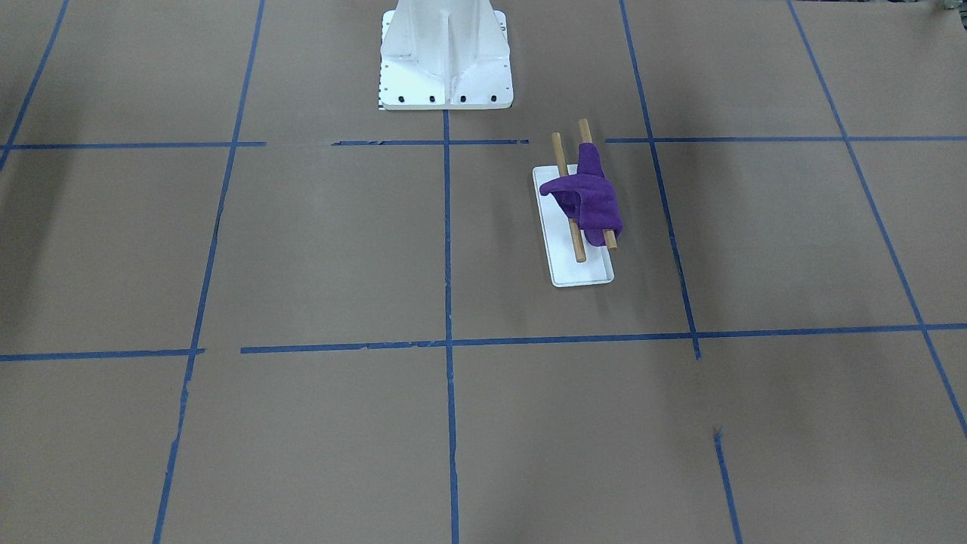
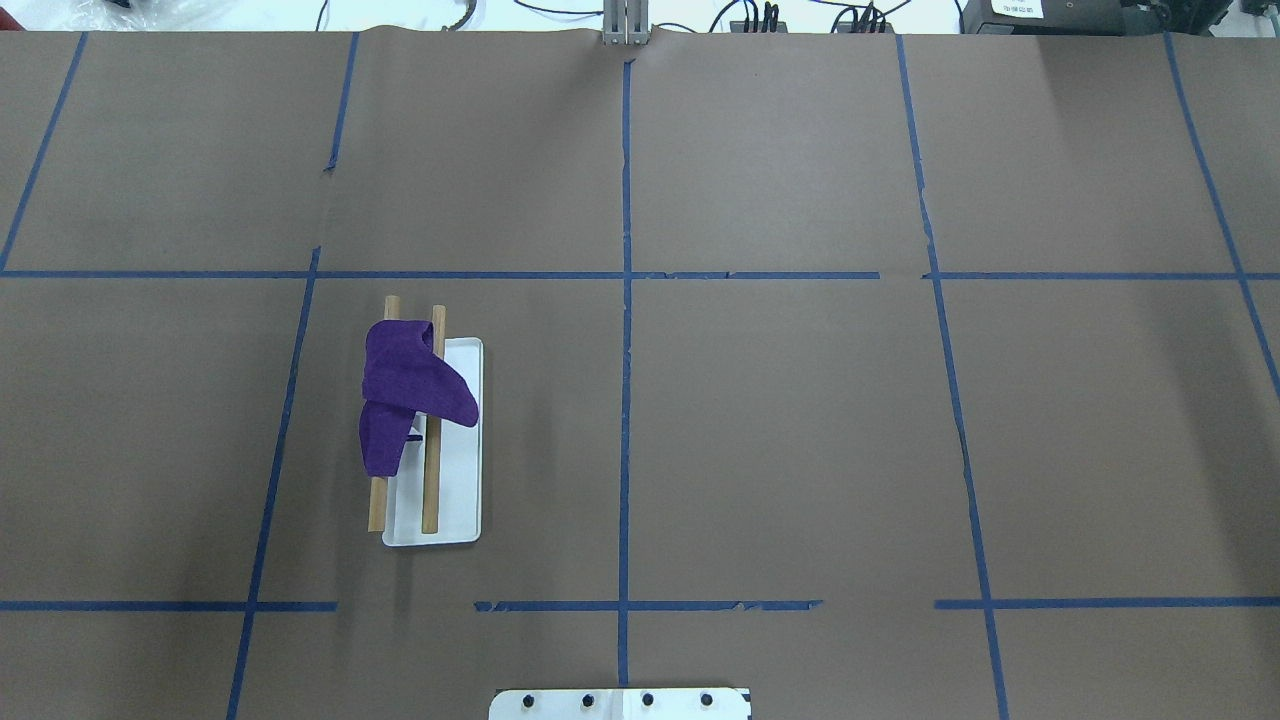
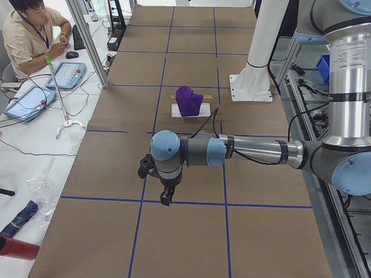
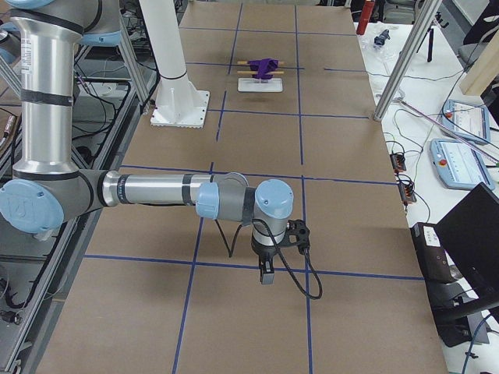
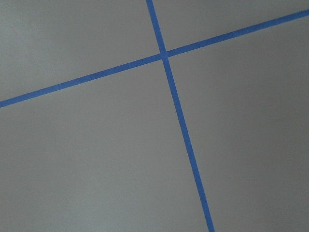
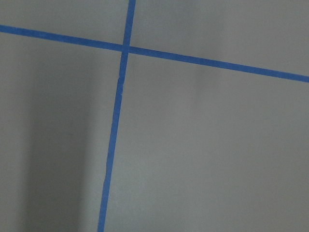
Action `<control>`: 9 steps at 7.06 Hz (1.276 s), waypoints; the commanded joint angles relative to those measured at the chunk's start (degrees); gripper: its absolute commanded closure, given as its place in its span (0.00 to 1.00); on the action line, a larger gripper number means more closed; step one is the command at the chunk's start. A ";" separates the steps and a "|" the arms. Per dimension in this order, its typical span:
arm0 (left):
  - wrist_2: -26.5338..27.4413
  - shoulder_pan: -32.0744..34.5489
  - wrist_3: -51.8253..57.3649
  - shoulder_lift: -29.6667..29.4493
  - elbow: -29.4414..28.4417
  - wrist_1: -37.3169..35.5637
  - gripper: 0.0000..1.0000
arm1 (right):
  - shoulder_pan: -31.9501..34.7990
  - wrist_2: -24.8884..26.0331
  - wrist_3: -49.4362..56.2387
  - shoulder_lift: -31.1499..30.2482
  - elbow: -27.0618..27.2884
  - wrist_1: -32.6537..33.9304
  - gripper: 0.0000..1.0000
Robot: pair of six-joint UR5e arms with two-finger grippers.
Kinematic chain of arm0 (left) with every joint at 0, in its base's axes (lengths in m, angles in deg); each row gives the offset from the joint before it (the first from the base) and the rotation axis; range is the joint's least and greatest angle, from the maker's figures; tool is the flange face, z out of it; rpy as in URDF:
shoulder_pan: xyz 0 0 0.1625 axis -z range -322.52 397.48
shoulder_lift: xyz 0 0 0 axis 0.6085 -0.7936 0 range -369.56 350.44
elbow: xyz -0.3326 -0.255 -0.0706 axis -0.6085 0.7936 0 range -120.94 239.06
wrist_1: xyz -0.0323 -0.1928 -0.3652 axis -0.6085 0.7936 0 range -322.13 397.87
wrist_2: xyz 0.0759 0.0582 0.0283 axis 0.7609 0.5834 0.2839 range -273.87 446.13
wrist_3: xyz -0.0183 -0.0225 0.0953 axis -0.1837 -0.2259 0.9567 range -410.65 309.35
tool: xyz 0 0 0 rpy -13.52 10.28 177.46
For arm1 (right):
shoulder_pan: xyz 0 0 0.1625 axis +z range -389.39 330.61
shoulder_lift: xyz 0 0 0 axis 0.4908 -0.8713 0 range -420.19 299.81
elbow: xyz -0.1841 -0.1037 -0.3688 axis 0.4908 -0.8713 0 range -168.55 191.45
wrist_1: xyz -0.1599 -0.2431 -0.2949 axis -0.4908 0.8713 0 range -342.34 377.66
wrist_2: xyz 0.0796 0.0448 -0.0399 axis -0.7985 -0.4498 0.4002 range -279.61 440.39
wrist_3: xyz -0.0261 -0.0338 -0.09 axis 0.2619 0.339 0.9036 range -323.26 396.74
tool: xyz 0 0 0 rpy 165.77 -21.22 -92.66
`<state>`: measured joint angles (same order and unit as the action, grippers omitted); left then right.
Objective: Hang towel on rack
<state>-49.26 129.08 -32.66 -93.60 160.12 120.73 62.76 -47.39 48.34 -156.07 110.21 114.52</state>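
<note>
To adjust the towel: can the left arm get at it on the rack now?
Probably yes: the towel lies uncovered on the rack, and nothing stands between it and the left gripper.

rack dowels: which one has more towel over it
The overhead view's left dowel: purple towel covers most of it, just a short stretch of the right dowel.

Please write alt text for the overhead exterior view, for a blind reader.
A purple towel lies draped across both wooden rods of a small rack with a white base, on the left half of a brown table marked with blue tape lines. The edge of a white pedestal shows at the bottom.
</note>
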 commanded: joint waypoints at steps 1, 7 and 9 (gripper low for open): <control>-0.40 0.07 -0.14 -0.08 -0.16 -0.16 0.00 | -0.04 -0.01 0.09 -0.01 0.03 0.00 0.00; -0.40 0.07 -0.14 -0.08 -0.87 -0.16 0.00 | -0.04 -0.10 0.18 -0.54 -0.06 0.00 0.00; -0.40 0.07 -0.14 -0.08 -0.60 -0.16 0.00 | -0.04 -0.01 0.18 -0.54 -0.15 0.00 0.00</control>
<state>-49.65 129.16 -32.80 -93.66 159.42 120.57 62.72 -47.47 48.52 -156.60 110.12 114.52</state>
